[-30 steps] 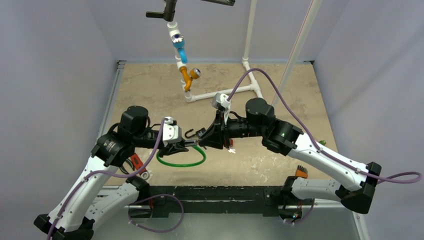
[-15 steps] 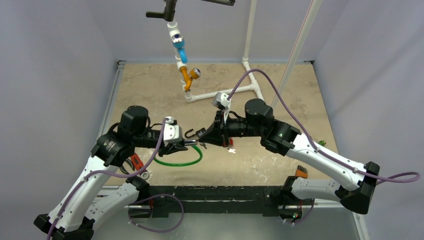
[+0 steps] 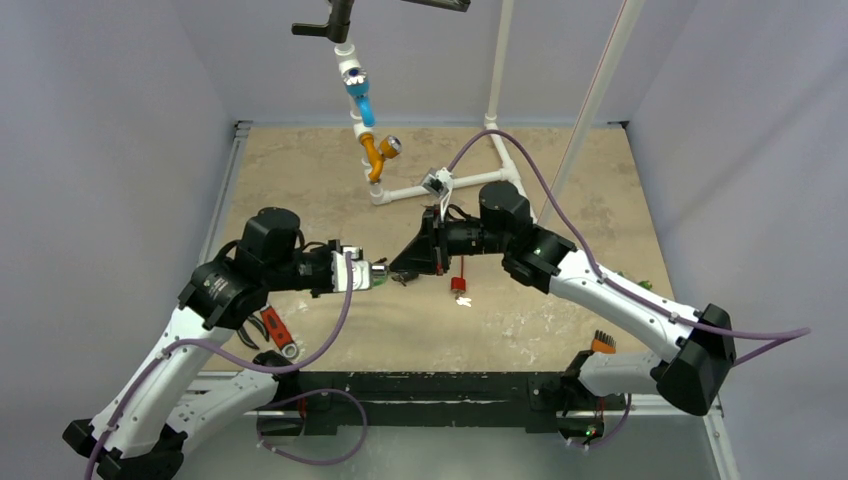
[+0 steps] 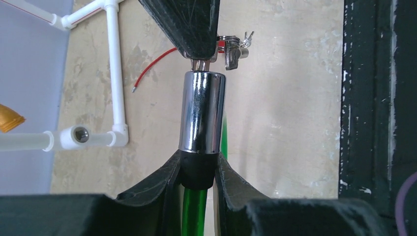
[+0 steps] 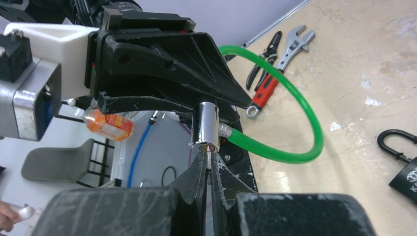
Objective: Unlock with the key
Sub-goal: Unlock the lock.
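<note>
Beige tabletop, white pipe frame at the far side. The left arm and right arm meet tip to tip over the middle. The cable lock is there between them, a chrome barrel with a green cable looping away. Left pincer clenched on the barrel's black collar, barrel pointing at the right arm. Right pincer clenched on the key, key tip at the barrel's keyhole, depth can't tell. Black padlock, wrench and black-handled pliers lie on the tabletop. Spare keys hang on a ring beside the right pincer.
</note>
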Controlling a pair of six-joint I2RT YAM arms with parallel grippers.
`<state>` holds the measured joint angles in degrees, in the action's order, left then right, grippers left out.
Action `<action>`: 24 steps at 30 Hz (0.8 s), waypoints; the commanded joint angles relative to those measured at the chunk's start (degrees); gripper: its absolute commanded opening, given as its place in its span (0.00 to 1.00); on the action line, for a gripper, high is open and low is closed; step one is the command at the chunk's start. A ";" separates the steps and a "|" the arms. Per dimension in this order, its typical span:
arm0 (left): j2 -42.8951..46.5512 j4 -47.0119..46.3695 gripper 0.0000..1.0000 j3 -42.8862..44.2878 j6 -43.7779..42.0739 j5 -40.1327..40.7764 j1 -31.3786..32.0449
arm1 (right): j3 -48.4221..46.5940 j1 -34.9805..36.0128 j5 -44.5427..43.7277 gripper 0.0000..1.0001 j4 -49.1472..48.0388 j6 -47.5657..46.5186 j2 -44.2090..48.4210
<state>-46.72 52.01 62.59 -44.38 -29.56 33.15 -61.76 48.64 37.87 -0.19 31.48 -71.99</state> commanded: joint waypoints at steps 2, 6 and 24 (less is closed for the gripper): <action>0.74 -9.86 0.00 2.67 -8.03 0.47 2.07 | 1.13 0.10 5.73 0.00 -7.42 9.00 -0.66; 2.53 -13.96 0.00 -0.63 -11.36 7.63 5.51 | 1.01 -0.82 6.73 0.00 -8.76 13.91 -1.66; 4.81 -26.12 0.00 -9.00 -22.73 33.88 22.62 | 9.12 -6.95 8.99 0.00 -26.60 41.60 -5.54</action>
<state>-42.44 40.03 54.11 -59.90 4.62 53.21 -54.41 42.83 45.76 -14.90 61.65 -76.05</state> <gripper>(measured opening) 0.209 0.008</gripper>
